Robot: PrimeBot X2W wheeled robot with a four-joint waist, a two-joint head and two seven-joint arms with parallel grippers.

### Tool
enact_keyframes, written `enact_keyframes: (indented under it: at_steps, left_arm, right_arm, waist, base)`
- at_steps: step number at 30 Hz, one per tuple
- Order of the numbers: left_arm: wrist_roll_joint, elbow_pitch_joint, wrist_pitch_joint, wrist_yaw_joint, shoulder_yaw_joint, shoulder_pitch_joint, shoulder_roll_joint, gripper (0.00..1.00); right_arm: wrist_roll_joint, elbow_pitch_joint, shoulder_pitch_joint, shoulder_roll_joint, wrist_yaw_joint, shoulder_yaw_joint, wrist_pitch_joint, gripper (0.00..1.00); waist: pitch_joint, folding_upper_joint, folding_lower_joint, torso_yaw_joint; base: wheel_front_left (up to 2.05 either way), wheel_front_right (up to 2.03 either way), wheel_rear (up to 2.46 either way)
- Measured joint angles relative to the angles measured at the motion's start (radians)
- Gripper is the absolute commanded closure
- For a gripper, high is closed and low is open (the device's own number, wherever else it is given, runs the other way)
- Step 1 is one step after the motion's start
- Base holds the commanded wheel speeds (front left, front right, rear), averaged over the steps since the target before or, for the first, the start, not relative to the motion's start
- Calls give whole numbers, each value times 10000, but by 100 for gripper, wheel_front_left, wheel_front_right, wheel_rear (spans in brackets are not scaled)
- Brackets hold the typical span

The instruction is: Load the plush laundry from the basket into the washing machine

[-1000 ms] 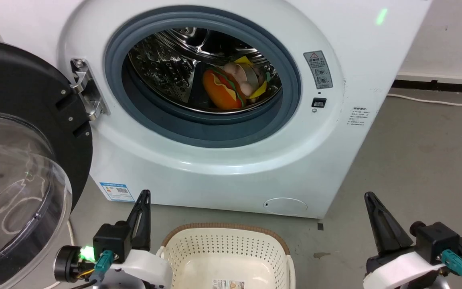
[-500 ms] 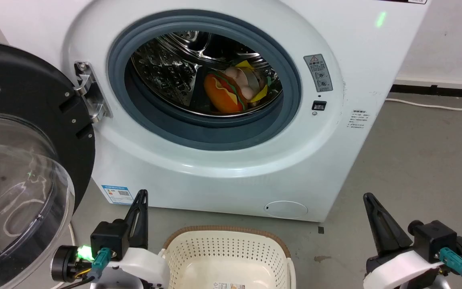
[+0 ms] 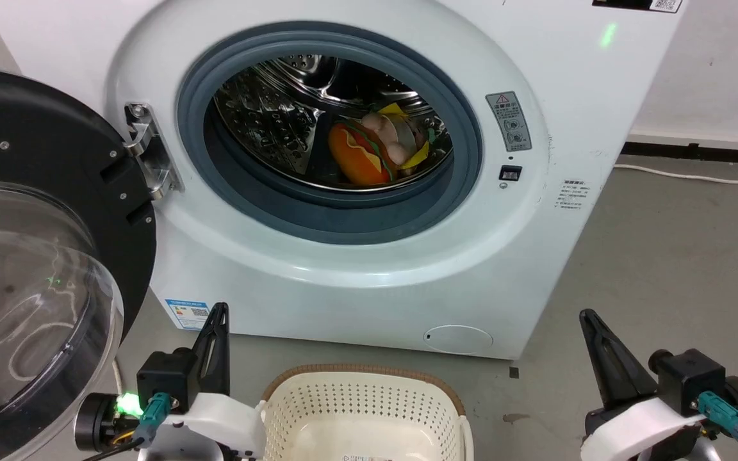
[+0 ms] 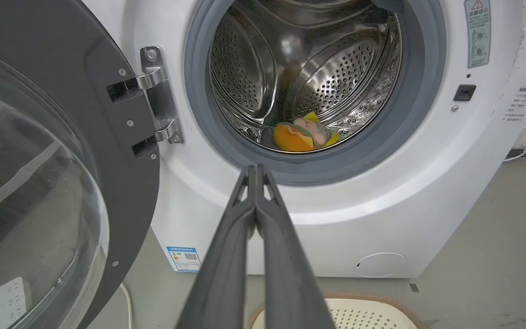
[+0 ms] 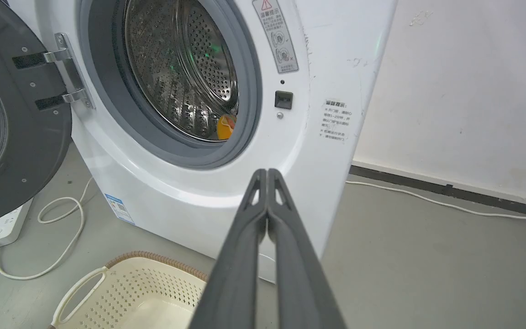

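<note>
The plush laundry [image 3: 372, 152], an orange hamburger toy with pink and yellow bits, lies inside the steel drum of the washing machine [image 3: 369, 282]; the left wrist view shows the plush laundry [image 4: 302, 135] on the drum floor too. The cream basket [image 3: 362, 410] stands on the floor in front of the machine, and the part of its inside that shows holds nothing. My left gripper [image 3: 217, 312] is shut, low at the basket's left, holding nothing. My right gripper [image 3: 588, 317] is shut at the lower right, also holding nothing. In the wrist views, both my left gripper [image 4: 255, 170] and my right gripper [image 5: 266, 173] point at the machine's front.
The black-rimmed clear door [image 3: 29, 269] stands swung wide open at the left. A white power strip [image 5: 2, 226] and its cable [image 5: 62, 237] lie on the grey floor left of the machine. Another white cable [image 5: 427, 196] runs along the wall at the right.
The head camera has tilted, so the washing machine sits slightly lower and to the right in the picture. Both grippers stay shut and show at about the same height in the picture; the plush laundry has not moved.
</note>
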Motion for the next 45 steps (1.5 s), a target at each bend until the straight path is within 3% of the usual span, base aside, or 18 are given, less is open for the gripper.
enact_keyframes:
  at_steps: [45]
  left_arm:
    - [230,-362,779,-100,477,167,-69,100]
  right_arm:
    - [-280,-176,0,0,0,-38,773,100]
  waist:
    - [-361,0,0,100]
  base:
    - [0,0,0]
